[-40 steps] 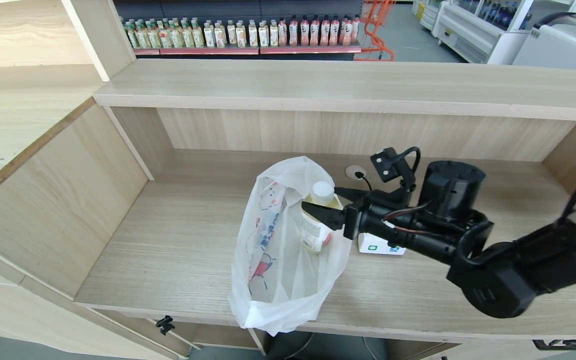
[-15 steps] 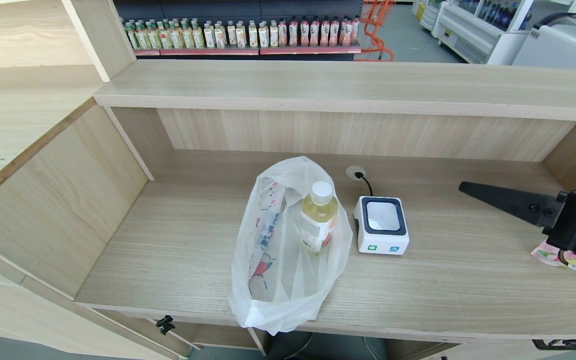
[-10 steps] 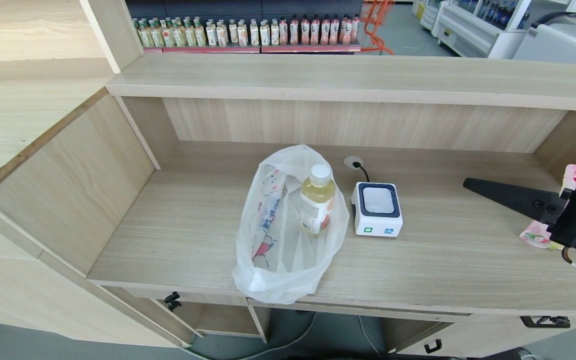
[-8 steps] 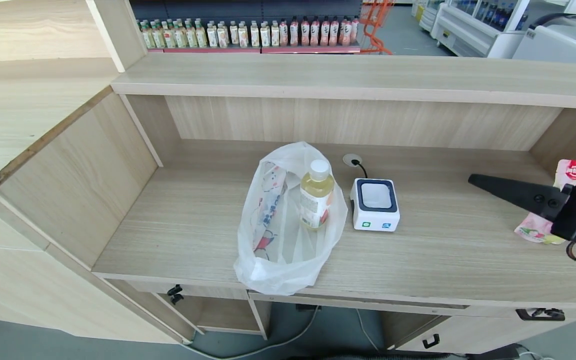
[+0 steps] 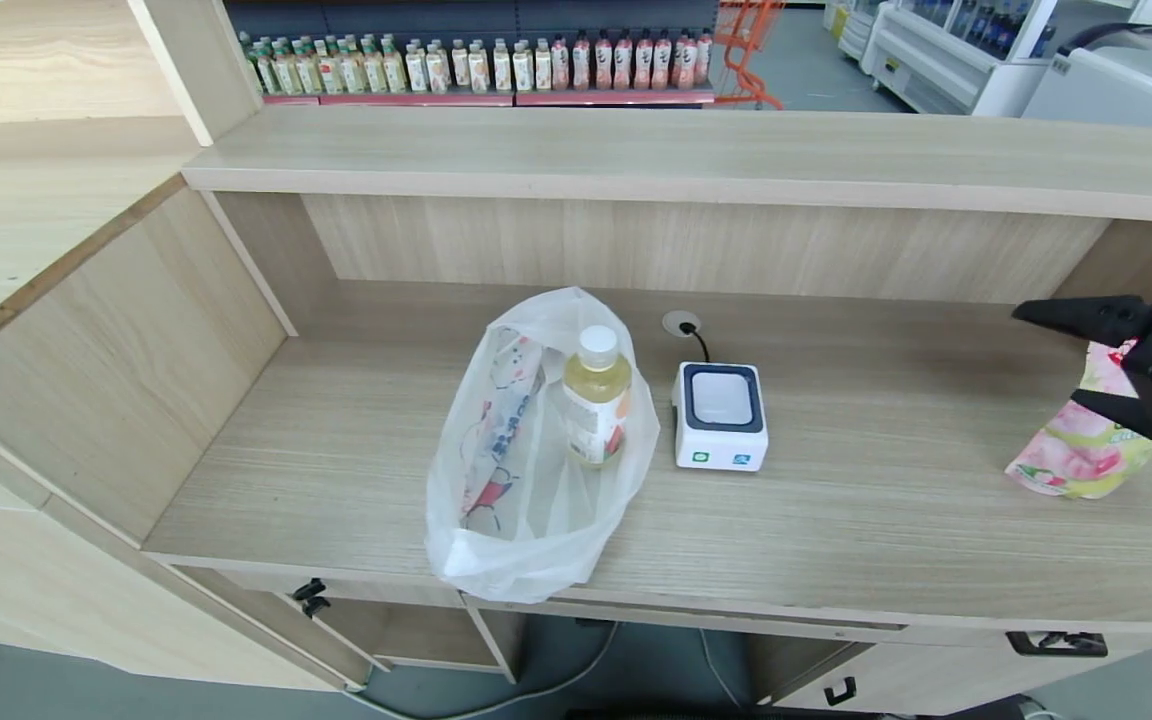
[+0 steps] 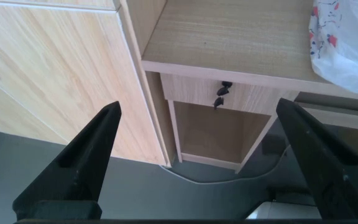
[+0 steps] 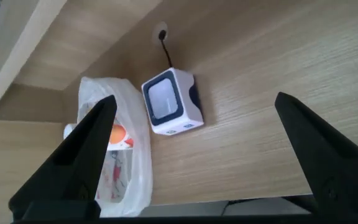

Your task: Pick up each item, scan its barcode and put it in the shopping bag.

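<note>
A translucent white shopping bag (image 5: 521, 470) stands on the wooden counter (image 5: 866, 520), with a yellow drink bottle (image 5: 596, 395) upright inside it. Just to its right sits the white barcode scanner (image 5: 720, 415). A pink and green pouch (image 5: 1076, 455) stands at the counter's far right. My right gripper (image 5: 1046, 355) is open there, its lower finger in front of the pouch's top. The right wrist view looks past that gripper (image 7: 191, 102) at the scanner (image 7: 166, 99) and the bag (image 7: 120, 180). My left gripper (image 6: 199, 107) hangs open and holds nothing, low by the counter's front-left corner.
A raised ledge (image 5: 696, 160) and back wall close off the counter's far side, and a side panel (image 5: 106, 380) closes its left. A cable runs from the scanner to a grommet (image 5: 681, 322). Drawers with dark handles (image 6: 221, 96) sit under the counter's front edge.
My right gripper let go of the bottle in the bag and drew back to the right, up to the pouch. The head camera shifted, so the whole scene slid.
</note>
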Available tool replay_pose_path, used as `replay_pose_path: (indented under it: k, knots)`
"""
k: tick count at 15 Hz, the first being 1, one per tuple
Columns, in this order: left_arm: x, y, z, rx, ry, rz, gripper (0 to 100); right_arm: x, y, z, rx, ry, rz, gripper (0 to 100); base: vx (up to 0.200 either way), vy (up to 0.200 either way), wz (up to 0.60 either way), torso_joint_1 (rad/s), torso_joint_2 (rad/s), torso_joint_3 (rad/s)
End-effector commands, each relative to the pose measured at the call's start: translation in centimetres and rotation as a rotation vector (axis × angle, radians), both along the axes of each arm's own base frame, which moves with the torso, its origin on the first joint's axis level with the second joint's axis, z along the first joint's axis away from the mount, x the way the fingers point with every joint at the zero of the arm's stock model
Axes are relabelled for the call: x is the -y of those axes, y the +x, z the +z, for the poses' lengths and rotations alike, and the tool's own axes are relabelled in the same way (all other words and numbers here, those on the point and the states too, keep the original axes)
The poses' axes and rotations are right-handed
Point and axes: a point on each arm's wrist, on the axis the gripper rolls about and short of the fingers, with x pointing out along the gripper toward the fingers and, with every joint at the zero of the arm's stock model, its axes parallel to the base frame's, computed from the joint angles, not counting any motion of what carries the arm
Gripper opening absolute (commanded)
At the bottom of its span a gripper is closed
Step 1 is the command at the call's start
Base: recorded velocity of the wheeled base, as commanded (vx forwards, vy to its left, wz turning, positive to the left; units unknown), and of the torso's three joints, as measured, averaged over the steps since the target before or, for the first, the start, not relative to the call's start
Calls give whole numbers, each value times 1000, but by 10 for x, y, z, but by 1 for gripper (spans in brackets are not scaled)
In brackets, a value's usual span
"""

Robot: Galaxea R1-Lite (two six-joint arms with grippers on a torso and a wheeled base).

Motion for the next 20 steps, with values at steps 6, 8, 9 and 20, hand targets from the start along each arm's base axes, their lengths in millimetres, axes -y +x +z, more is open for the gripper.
replay_pose_path:
  k: [6, 8, 9, 20]
  knots:
    - [0, 0, 0, 0, 0, -1, 100, 52, 31, 58, -190, 367, -367, 100, 0, -200, 0, 1, 2, 4]
    - [0, 0, 0, 1, -3, 1, 100, 61, 44, 46, -295, 409, -464, 100, 0, -100, 0, -1, 1, 1]
    - [0, 0, 0, 1, -3, 1, 100, 65, 51, 37, -344, 440, -492, 100, 0, 0, 0, 0, 0, 0]
    - [0, 0, 0, 1, -3, 1, 100, 83, 116, -10, -549, 504, -599, 100, 0, 0, 0, 0, 0, 0]
